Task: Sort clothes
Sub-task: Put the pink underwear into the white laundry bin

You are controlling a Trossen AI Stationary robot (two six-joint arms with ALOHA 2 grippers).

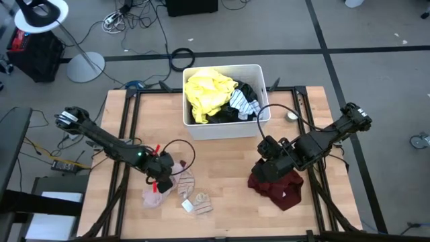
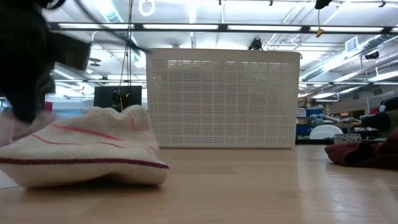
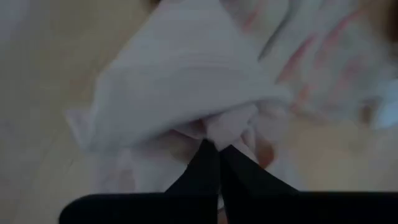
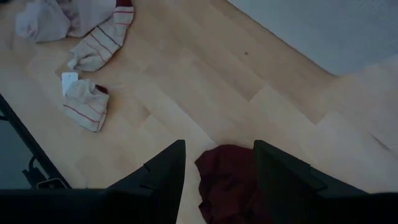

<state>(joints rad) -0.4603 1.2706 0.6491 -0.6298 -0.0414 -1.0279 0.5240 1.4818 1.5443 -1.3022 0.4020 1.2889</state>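
Observation:
A pale pink garment lies at the table's near left. My left gripper is shut on it, as the left wrist view shows. Two striped socks lie flat on the table just right of it; one fills the low view's left. A maroon garment lies bunched on the table at the near right. My right gripper is open above its left part, touching nothing. Yellow, dark and striped clothes lie in the white bin. My left gripper pinches a bunched fold of the pale pink garment between its two fingers. The fingers come slanting down from the table's left. The cloth spreads out beyond the fingertips, and its near part lies on the table.
The white bin stands at the table's far middle. A small white tag lies by the nearer sock. Bare wood shows between the socks and the maroon garment.

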